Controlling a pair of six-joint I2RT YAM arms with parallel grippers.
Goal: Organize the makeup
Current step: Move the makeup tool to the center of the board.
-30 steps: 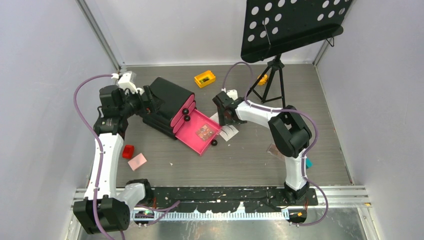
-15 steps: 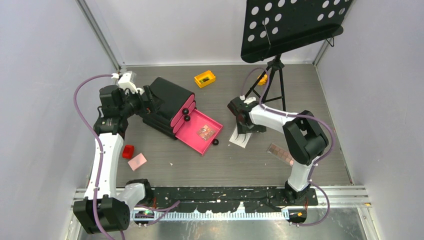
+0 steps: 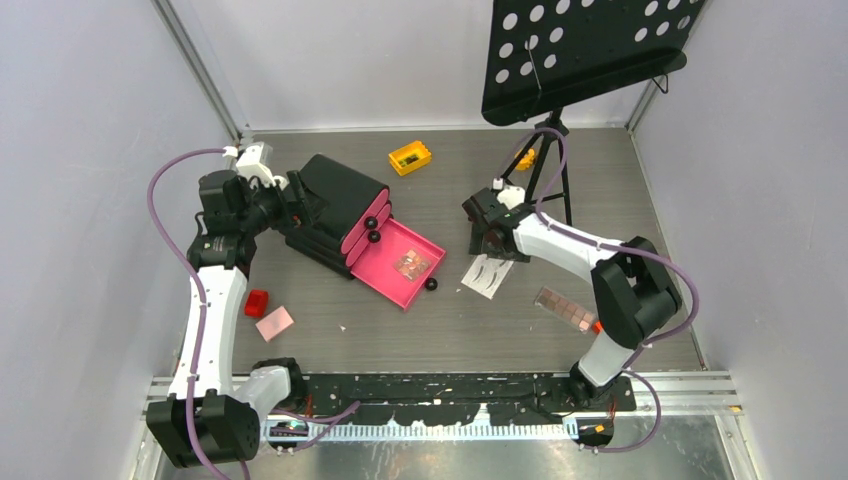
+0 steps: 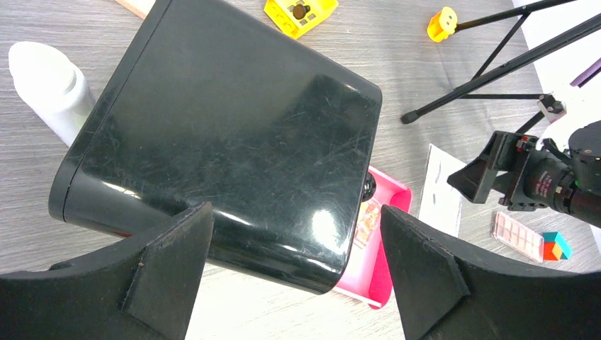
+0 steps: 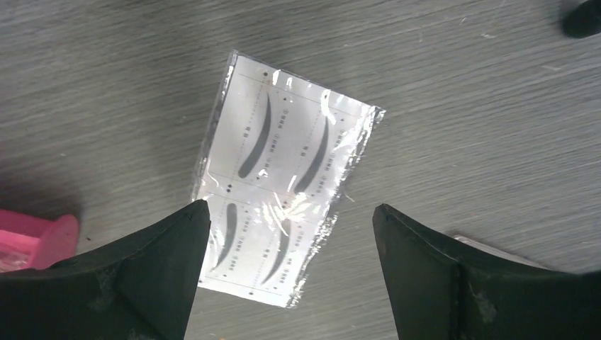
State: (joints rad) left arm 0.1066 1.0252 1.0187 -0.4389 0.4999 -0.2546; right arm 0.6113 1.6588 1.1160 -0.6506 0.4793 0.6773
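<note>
The white eyebrow card (image 3: 487, 275) lies flat on the table just right of the open pink drawer (image 3: 392, 270). In the right wrist view the card (image 5: 283, 191) lies below and between my fingers. My right gripper (image 3: 493, 240) (image 5: 290, 209) hovers over its far end, open and empty. My left gripper (image 3: 298, 203) (image 4: 295, 212) is open, its jaws in the air above the left end of the black chest (image 4: 227, 134). A small palette (image 3: 410, 264) lies in the drawer. A brown palette (image 3: 565, 308) lies at the right, with a coloured block (image 4: 556, 246) beside it.
A red block (image 3: 257, 302) and a pink square (image 3: 274, 323) lie at the left. A yellow block (image 3: 410, 158) sits at the back. A white bottle (image 4: 49, 88) stands behind the chest. The music stand's tripod (image 3: 540, 170) stands behind my right gripper.
My right arm has swung right, away from the drawer, leaving the eyebrow card uncovered on the table. The brown palette is now unhidden. The left arm has not moved.
</note>
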